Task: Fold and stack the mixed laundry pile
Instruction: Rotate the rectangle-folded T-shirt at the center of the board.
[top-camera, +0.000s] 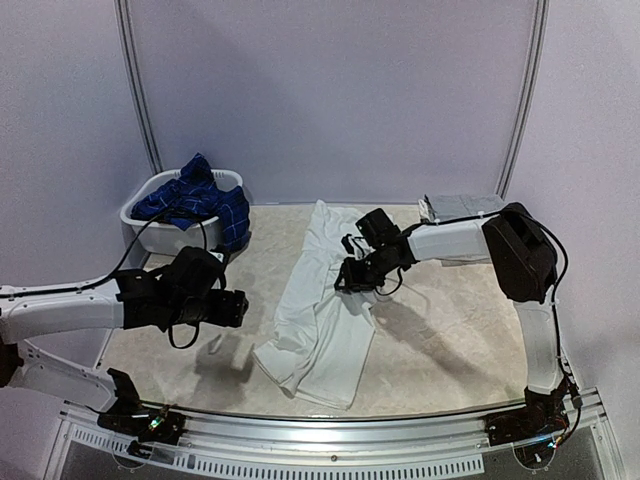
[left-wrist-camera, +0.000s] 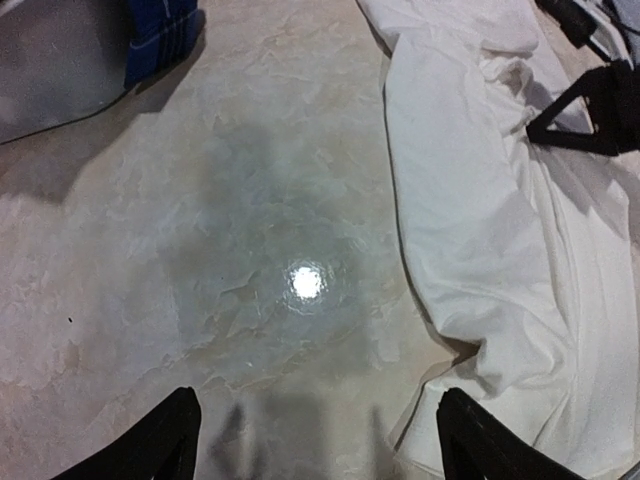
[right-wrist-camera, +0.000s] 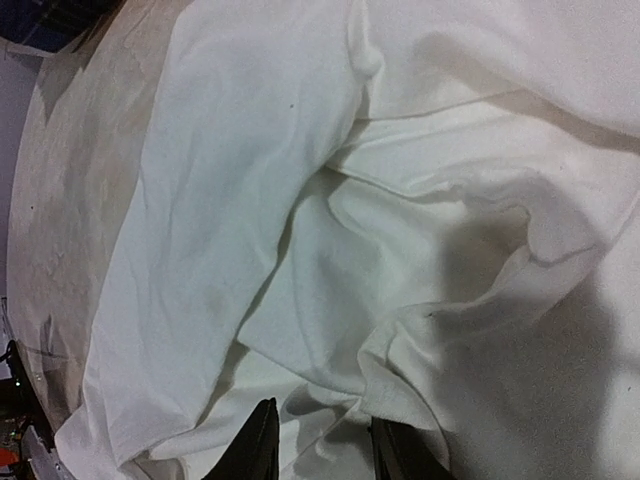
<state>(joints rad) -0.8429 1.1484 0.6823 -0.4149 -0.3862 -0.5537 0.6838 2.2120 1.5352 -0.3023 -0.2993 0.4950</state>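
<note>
White trousers (top-camera: 320, 325) lie spread and creased on the table's middle; they also show in the left wrist view (left-wrist-camera: 480, 230) and fill the right wrist view (right-wrist-camera: 300, 200). A navy plaid shirt (top-camera: 195, 200) with a solid blue piece hangs over the white basket (top-camera: 150, 222). My left gripper (top-camera: 238, 308) is open and empty, low over bare table left of the trousers (left-wrist-camera: 315, 450). My right gripper (top-camera: 350, 278) is down in the trousers' cloth near the middle. Its jaws (right-wrist-camera: 325, 455) are partly open, with a raised fold of white cloth just ahead of them. No red piece shows.
A folded grey item (top-camera: 460, 207) lies at the back right by the wall. The basket's side (left-wrist-camera: 50, 70) and the shirt's hem (left-wrist-camera: 160, 30) show at the far left of the left wrist view. The table's curved front rail (top-camera: 330, 418) runs below the trousers.
</note>
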